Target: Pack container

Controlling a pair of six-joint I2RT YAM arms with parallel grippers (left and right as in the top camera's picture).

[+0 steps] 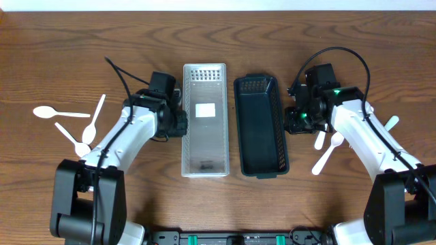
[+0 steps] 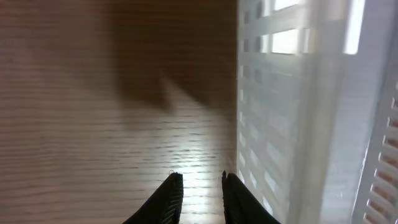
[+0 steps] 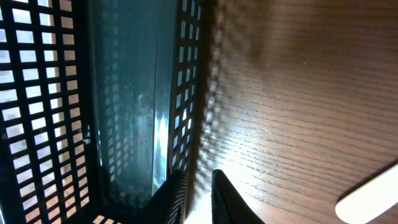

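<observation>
There are two baskets on the wooden table [image 1: 68, 41], side by side in the middle of the overhead view. One is a white basket [image 1: 205, 88] and the other is a dark basket [image 1: 253, 146]. They are close together, but they do not touch. Both look empty inside, except for a pale label on the floor of the white one.

Three white spoons [image 1: 45, 112] lie at the left of the frame, near the left arm. At the right are two more spoons [image 1: 325, 155], just below the right gripper. A small white piece [image 1: 392, 122] also shows past the right arm, but too little of it is seen to name it.

The left arm reaches up from the bottom edge. Its left gripper [image 2: 200, 182] is low over the table, just beside the left wall of the white basket, with a narrow gap between the fingers and only wood seen in it.

The right arm bends in the same manner. Its right gripper [image 3: 196, 177] is at the right wall of the dark basket. The fingers are a little apart, and whether they pinch the wall I cannot tell.
</observation>
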